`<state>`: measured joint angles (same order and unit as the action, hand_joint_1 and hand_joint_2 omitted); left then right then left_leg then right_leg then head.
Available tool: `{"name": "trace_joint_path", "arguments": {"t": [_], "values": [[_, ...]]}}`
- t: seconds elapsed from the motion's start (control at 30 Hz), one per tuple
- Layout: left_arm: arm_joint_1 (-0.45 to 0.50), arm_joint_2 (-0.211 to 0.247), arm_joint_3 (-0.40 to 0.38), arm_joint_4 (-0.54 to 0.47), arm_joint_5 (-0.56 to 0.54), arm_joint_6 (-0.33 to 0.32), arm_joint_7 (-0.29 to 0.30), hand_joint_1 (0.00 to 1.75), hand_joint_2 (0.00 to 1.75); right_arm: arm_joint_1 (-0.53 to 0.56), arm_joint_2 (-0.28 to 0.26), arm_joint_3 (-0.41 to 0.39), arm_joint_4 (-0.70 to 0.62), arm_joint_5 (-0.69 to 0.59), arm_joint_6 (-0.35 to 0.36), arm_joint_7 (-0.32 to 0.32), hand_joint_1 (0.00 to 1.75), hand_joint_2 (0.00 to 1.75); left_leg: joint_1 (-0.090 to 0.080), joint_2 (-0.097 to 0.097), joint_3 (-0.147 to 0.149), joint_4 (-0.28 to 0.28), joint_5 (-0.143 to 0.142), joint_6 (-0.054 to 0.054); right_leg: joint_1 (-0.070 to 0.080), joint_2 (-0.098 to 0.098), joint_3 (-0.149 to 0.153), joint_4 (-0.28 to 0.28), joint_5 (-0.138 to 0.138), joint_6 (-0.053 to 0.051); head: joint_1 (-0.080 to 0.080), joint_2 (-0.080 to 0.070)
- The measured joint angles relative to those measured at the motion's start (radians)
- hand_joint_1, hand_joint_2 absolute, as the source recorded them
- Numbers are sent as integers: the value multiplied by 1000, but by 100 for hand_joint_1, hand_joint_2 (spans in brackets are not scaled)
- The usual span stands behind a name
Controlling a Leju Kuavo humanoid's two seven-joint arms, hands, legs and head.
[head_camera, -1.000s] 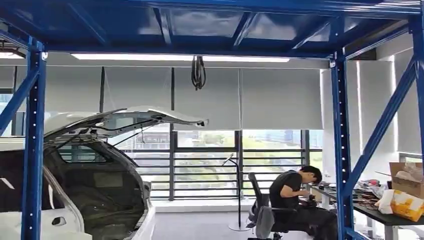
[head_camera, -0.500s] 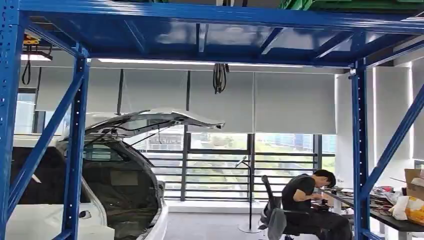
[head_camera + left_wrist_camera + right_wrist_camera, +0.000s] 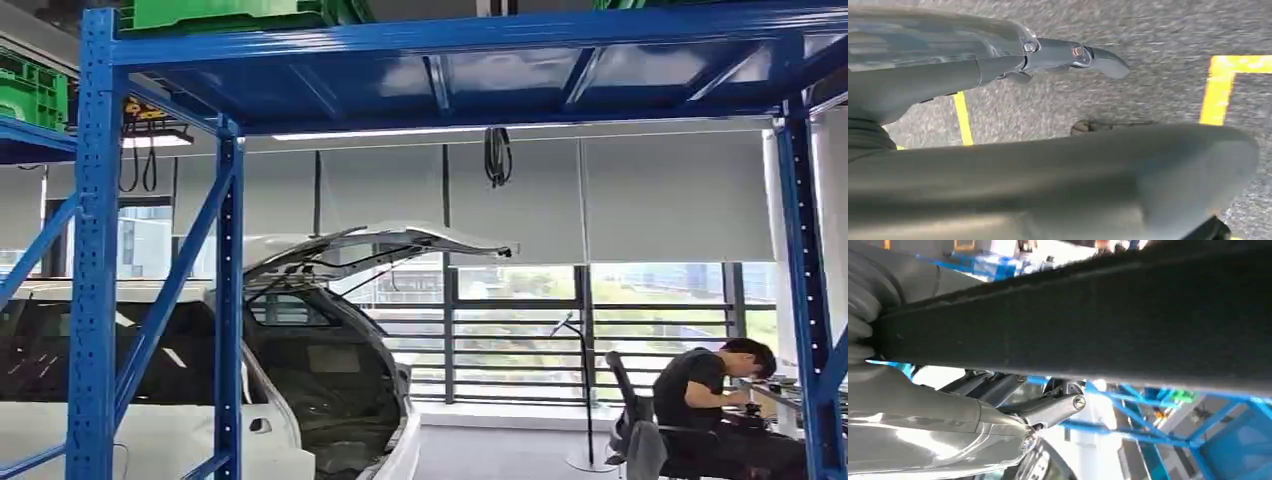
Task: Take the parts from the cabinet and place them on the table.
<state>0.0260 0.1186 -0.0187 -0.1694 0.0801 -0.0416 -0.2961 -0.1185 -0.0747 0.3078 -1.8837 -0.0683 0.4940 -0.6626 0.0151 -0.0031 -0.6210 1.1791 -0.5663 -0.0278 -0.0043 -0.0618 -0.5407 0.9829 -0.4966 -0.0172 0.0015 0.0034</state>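
In the right wrist view a long black felt-like part point(image 3: 1108, 315) runs across the picture, and my right hand point(image 3: 998, 405) grips it with its grey fingers point(image 3: 1058, 407) curled under it. My left hand point(image 3: 1048, 150) hangs over the grey floor with its thick thumb and one straight finger point(image 3: 1073, 52) apart and nothing between them. In the head view a blue steel rack point(image 3: 97, 250) stands in front of me. Green crates point(image 3: 225, 12) sit on its top shelf.
A white car point(image 3: 300, 380) with its tailgate raised stands behind the rack. A person point(image 3: 715, 410) sits on a chair at a desk at the far right. Yellow lines point(image 3: 1218, 85) mark the grey floor under my left hand.
The camera has turned left and tilted up: the car, the person and the rack posts slid right, and green crates on the top shelf came into the picture.
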Motion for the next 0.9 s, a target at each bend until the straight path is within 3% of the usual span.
{"name": "trace_joint_path", "arguments": {"t": [0.03,0.07,0.1,0.2,0.23,0.27,0.3,0.33,0.37,0.4,0.43,0.47,0.5,0.53,0.57,0.6,0.67,0.73,0.77,0.8,0.83,0.9], "values": [[0,1,2,0,4,-1,4,0,0,-3,0,3,1,3,0,3,175,175,0,17,50,-97,47,2,0,-10,0,2,-1,2,0,0],[-1,3,2,0,5,0,10,0,0,-6,0,7,2,5,0,5,175,175,-3,62,87,-176,67,6,3,-19,0,5,-3,6,0,0],[-3,4,3,0,7,0,16,0,0,-7,-1,8,4,6,0,5,175,175,-15,86,90,-193,60,13,12,-27,-4,11,-5,10,0,0],[3,4,5,0,14,0,31,0,0,-16,-4,20,14,19,0,13,175,175,-16,56,75,-185,66,30,12,-55,-5,9,1,21,0,0],[6,4,5,0,15,0,31,0,0,-18,-4,25,17,19,0,13,175,175,-13,48,75,-190,73,40,11,-59,-6,11,-3,27,0,0],[7,4,6,0,15,1,31,0,0,-19,-7,27,20,19,0,13,175,175,-8,41,71,-190,78,46,4,-6,-10,26,-25,37,0,0],[6,5,7,0,16,3,31,0,0,-19,-10,31,23,21,0,12,175,175,-6,32,68,-190,81,52,2,34,-26,73,-63,40,0,0],[2,5,8,0,16,4,31,0,0,-19,-16,34,26,23,0,12,175,175,-6,20,63,-190,85,57,1,50,-60,154,-110,43,0,0],[0,5,10,0,16,4,32,0,0,-19,-22,37,30,26,0,12,175,175,-6,8,60,-189,87,60,1,55,-95,240,-149,44,0,0],[0,5,10,0,16,4,36,0,0,-18,-25,40,35,28,0,12,175,175,-7,-4,57,-189,89,61,1,56,-124,309,-172,45,0,0],[0,5,10,0,16,4,40,0,0,-19,-28,43,40,28,0,12,175,175,-8,-15,56,-189,91,60,1,57,-135,340,-172,45,0,0],[2,5,10,0,16,4,41,0,0,-19,-29,46,44,28,0,12,175,175,-8,-28,57,-188,92,59,1,57,-119,314,-146,43,0,0],[3,5,10,0,15,3,42,0,0,-20,-31,48,46,28,0,12,175,175,-9,-39,58,-188,93,58,1,60,-88,252,-107,41,0,0],[2,5,10,0,15,4,44,0,0,-22,-32,51,48,29,0,11,175,175,-9,-51,58,-187,93,57,1,68,-44,163,-60,36,0,0],[1,5,10,0,15,4,45,0,0,-25,-33,54,48,32,0,11,175,175,-8,-63,58,-186,94,55,1,89,-6,83,-21,30,0,0],[0,5,10,0,13,5,49,0,0,-29,-36,57,50,35,-1,10,175,175,-11,-71,53,-184,96,51,1,136,12,37,-10,23,0,0],[-5,6,10,0,8,11,53,0,0,-25,-41,63,50,44,-5,-1,175,175,-7,-92,37,-179,103,39,0,122,14,20,-16,23,0,0],[1,7,9,0,-2,19,59,0,0,-11,-48,67,50,55,-10,-18,175,175,-9,-112,26,-180,110,27,-2,101,13,7,-19,17,0,0],[2,11,8,0,-7,22,60,0,0,-6,-50,71,50,58,-12,-24,175,175,-8,-89,22,-172,97,27,-10,87,13,3,-14,11,0,0],[4,11,8,0,-9,23,61,0,0,0,-52,73,50,61,-12,-27,175,175,-12,-49,9,-145,71,22,-10,79,11,1,-13,6,0,0],[0,14,8,0,-11,29,61,0,0,8,-55,76,50,63,-12,-31,175,175,-9,-26,-20,-74,27,16,-9,67,11,1,-13,3,0,0],[-7,16,8,0,-15,31,61,0,0,20,-61,82,53,71,-12,-31,175,175,-4,-13,-92,92,-45,6,-8,37,9,2,-13,2,0,0]]}}
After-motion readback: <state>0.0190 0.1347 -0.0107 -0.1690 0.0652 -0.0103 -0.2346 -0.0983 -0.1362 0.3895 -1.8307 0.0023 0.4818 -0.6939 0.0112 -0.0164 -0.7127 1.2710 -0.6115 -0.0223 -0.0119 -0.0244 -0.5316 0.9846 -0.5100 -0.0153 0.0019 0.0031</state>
